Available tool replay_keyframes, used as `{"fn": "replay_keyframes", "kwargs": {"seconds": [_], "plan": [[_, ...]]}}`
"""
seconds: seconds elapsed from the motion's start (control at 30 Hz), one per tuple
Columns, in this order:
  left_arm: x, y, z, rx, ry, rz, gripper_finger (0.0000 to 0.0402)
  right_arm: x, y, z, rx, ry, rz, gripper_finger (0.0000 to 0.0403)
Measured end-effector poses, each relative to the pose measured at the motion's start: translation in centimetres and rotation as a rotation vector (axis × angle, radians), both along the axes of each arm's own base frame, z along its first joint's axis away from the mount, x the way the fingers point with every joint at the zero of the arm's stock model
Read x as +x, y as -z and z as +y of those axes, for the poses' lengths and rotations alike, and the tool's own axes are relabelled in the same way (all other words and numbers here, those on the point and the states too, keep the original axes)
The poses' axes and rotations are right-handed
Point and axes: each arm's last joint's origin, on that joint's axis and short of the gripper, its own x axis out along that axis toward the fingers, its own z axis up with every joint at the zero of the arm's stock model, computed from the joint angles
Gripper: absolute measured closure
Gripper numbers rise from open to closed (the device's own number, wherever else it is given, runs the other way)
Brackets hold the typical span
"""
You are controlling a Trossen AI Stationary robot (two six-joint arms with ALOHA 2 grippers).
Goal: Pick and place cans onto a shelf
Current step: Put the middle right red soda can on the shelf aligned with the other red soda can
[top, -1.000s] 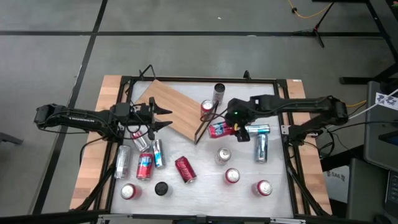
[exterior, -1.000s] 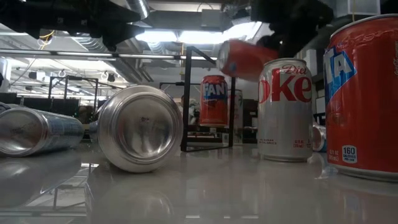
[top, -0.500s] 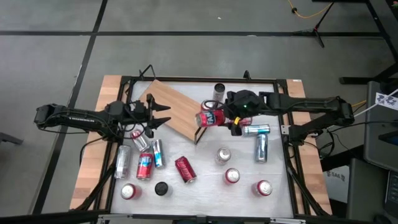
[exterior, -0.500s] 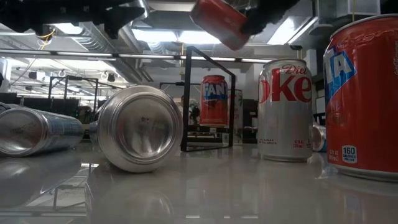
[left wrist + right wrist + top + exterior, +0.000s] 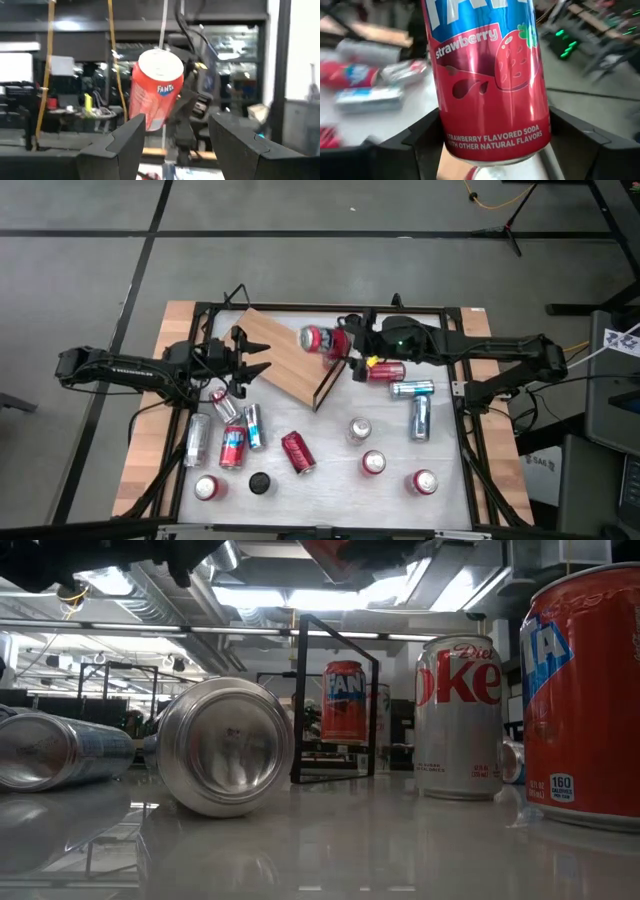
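low view, nearest the lens: red can [image 5: 590, 690] at the right edge, upright diet coke can [image 5: 458, 715] beside it, silver can [image 5: 225, 745] on its side left of centre, end-on. further back an upright fanta can [image 5: 344, 700] inside the shelf's black frame [image 5: 334, 700].

high view: right gripper [image 5: 345, 343] upper centre, closed on a red strawberry can [image 5: 320, 339], clamped near its bottom end, can lying sideways in the air at the upper right edge of the shelf [image 5: 285, 355]. the right wrist view confirms both fingers are on the can's lower half.

left gripper [image 5: 252, 355] hovers over the shelf's left edge, jaws parted, holding nothing. loose cans lie lower left and lower right of the table [image 5: 330, 480].

handling, my guess: thin aluminium wall, smooth, glossy. it slips if under-squeezed and dents if over-squeezed. can't tell whether it's full or empty, so weight is unknown. mid-body grip is right; rims are stiffer but too narrow. it needs turning upright before release, or it rolls off the board.
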Motion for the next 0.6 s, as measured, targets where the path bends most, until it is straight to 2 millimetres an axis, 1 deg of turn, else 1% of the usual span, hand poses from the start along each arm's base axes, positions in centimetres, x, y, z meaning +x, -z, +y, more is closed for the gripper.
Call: {"fn": "replay_keyframes", "kwargs": {"seconds": [0.1,0.2,0.4,0.53,0.6], "plan": [[-0.2,-0.5,0.1,0.002,-0.027,-0.049,0.019,0.4,-0.4,-0.2,-0.029,0.07,-0.057,0.0114],[-0.3,-0.6,0.1,0.04,-0.041,-0.059,0.019,0.8,-0.4,-0.4,-0.056,0.123,-0.08,0.0113],[-0.1,-0.6,0.1,0.06,-0.051,-0.061,0.0187,1.5,-0.3,-0.6,-0.072,0.178,-0.121,0.0113],[0.1,-0.5,0.2,0.08,-0.085,-0.06,0.0168,2.2,0.1,-0.9,-0.088,0.251,-0.145,0.0113],[0.3,-0.4,0.2,0.075,-0.104,-0.057,0.0151,2.5,0.0,-1.0,-0.091,0.297,-0.189,0.0113]]}}
